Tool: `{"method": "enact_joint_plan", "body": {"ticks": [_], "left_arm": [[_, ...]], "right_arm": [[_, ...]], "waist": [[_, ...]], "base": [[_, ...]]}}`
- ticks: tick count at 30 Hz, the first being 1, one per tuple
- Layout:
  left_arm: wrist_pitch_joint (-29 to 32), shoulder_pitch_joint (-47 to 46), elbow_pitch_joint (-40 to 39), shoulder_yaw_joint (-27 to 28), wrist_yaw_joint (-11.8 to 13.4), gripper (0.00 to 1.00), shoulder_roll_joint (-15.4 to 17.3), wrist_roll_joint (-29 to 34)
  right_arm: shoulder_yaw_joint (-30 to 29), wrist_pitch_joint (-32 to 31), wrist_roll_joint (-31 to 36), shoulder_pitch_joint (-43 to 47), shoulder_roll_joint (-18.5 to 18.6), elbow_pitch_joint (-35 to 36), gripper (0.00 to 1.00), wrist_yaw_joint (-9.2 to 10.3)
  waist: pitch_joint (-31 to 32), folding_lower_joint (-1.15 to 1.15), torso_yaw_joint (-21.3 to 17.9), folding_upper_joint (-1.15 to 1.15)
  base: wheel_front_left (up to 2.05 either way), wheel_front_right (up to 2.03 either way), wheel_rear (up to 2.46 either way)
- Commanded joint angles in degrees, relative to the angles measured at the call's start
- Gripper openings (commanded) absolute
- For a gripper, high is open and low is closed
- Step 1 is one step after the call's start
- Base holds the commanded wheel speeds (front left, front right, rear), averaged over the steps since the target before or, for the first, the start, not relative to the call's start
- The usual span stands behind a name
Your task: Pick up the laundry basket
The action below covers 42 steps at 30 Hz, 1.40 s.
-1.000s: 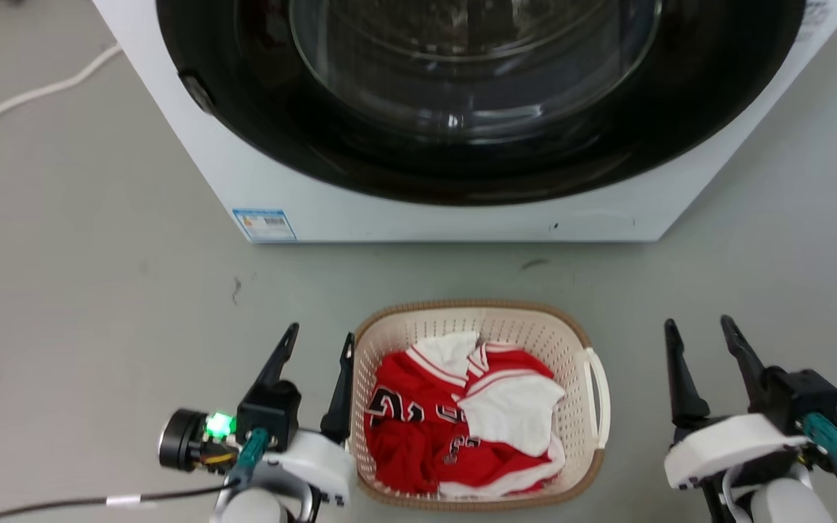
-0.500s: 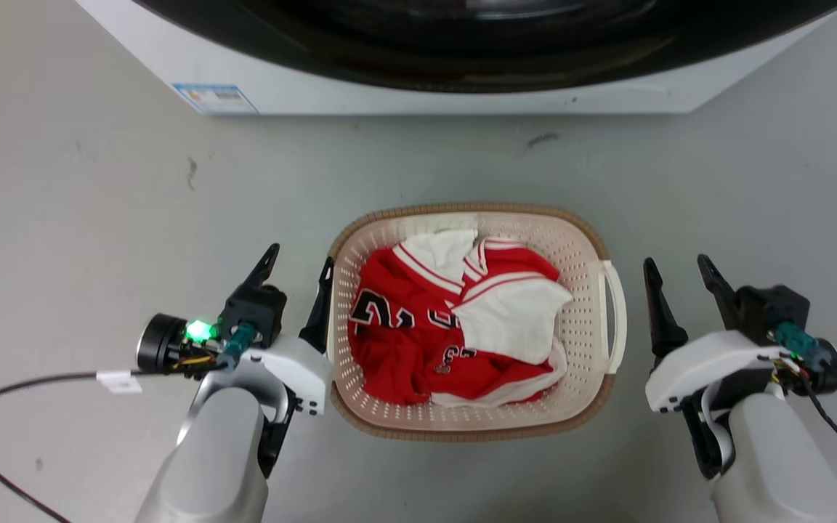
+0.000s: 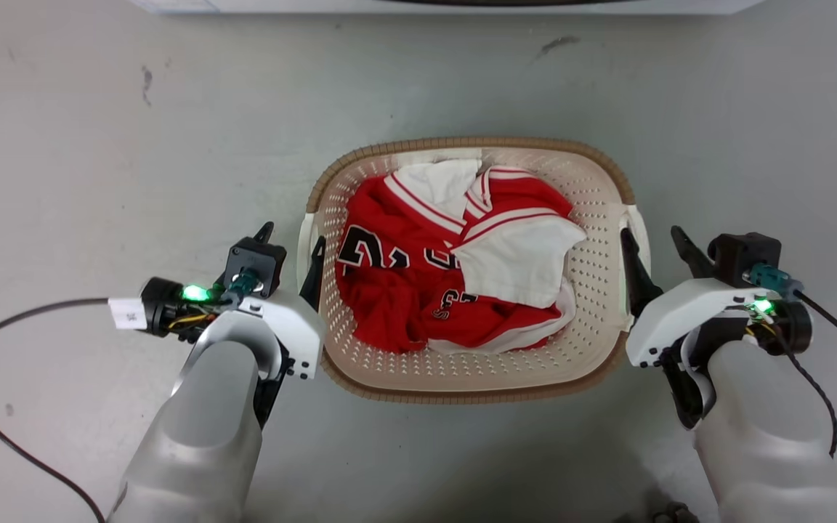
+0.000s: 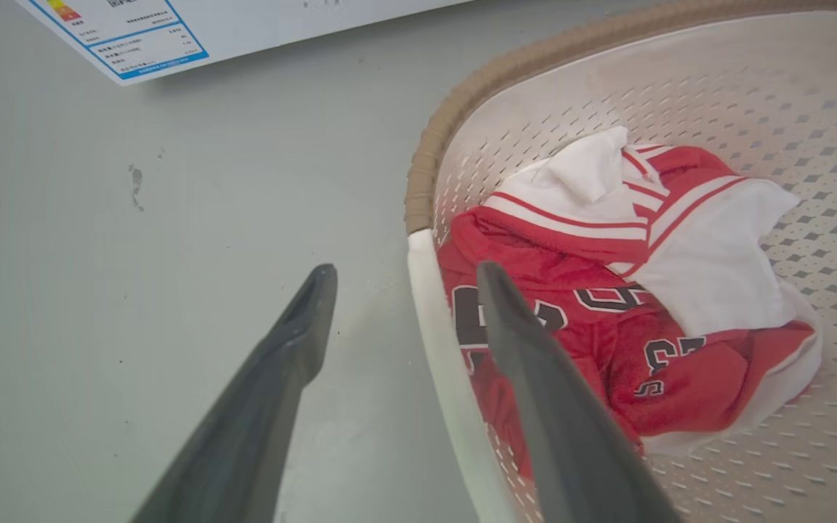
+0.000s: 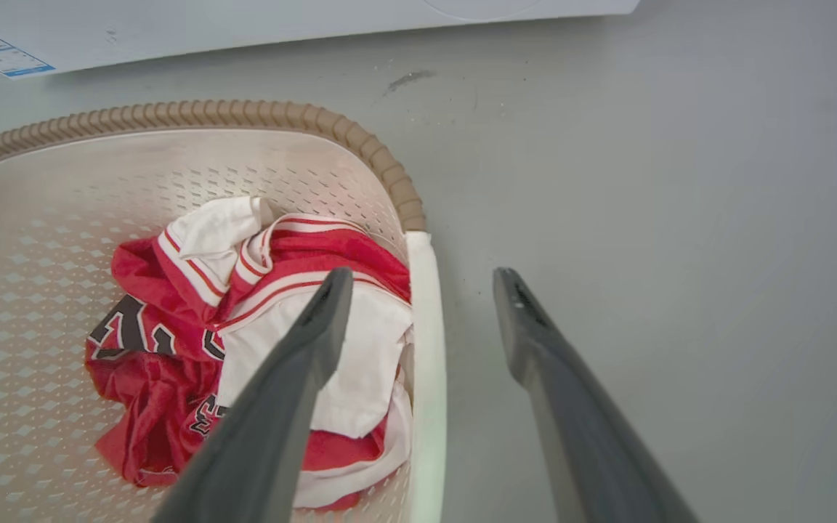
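Left gripper (image 3: 291, 245) is spread wide and straddles the left handle (image 3: 305, 234) of the laundry basket (image 3: 476, 143), one finger inside the wall, one outside over the floor (image 3: 99, 145). Nothing pinched. Right gripper (image 3: 651, 236) does the same on the right handle (image 3: 639, 218), jaws apart with the handle between them. Both wrist views confirm. Can't tell whether any finger touches plastic.

Basket sits on the grey floor between the two arms, near the base of the washing machine (image 3: 462, 6).

Handling, my read: thin perforated plastic, light. Load is just a red jersey (image 3: 389, 290) and a white garment (image 3: 520, 269), so weight is trivial. Walls likely flex, and the smooth handles may slip in narrow fingers. Take it by both white side handles at mid-span, close both together, lift level. A one-sided lift would tip it and dump the clothes.

Looks: cream-white, rounded rectangle, hole-patterned walls and bottom. Brown woven-look rim runs around the top, broken by the white handles on the short sides.
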State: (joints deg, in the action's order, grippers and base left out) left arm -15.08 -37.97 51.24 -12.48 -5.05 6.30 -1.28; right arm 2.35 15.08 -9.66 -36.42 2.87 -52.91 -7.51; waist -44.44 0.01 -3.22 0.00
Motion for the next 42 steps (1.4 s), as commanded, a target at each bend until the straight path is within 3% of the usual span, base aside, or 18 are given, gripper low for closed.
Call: {"method": "enact_joint_plan", "body": {"ticks": [1,14,33,34,35,36,42], "left_arm": [[-0.1,-1.2,0.5,0.0,-0.1,1.00,-0.2,-0.4],[1.4,-10.8,15.9,-3.3,-2.1,1.00,-1.2,-1.8],[6.5,-14.3,21.3,-10.7,-2.4,1.00,-1.7,-8.3],[6.6,-14.1,21.3,-11.1,-2.4,1.00,-1.8,-8.9],[6.7,-13.9,21.2,-11.6,-2.4,0.60,-1.9,-9.6],[6.8,-13.7,20.9,-12.3,-2.4,0.00,-2.1,-10.3],[7.2,-12.8,19.5,-16.6,-2.5,0.00,-1.9,-14.1]], "right_arm": [[0.4,0.0,-0.7,-1.1,0.0,-0.9,1.00,0.04],[4.3,-2.6,-5.1,-11.5,0.0,-16.5,1.00,0.04],[6.3,-5.7,-7.8,-15.4,0.0,-20.7,1.00,0.04],[6.5,-6.1,-7.8,-15.3,0.0,-20.8,0.67,0.04],[6.8,-6.4,-7.8,-15.3,0.0,-20.8,0.13,0.04],[7.0,-6.7,-7.8,-15.3,0.0,-20.8,0.00,0.04],[6.7,-7.5,-6.6,-15.2,0.0,-20.8,0.00,0.04]], "waist": [[-0.8,-0.01,0.3,0.00],[-3.9,-0.01,0.8,0.00],[-5.9,-0.01,0.5,0.00],[-5.9,-0.01,0.5,0.00],[-5.9,-0.01,0.6,0.00],[-5.9,-0.01,0.6,0.00],[-5.7,-0.01,0.5,0.00]], "base": [[0.00,0.00,0.00],[0.00,0.00,0.00],[0.00,0.00,0.00],[0.00,0.00,0.00],[0.00,0.00,0.00],[0.00,0.00,0.00],[0.00,0.00,0.00]]}}
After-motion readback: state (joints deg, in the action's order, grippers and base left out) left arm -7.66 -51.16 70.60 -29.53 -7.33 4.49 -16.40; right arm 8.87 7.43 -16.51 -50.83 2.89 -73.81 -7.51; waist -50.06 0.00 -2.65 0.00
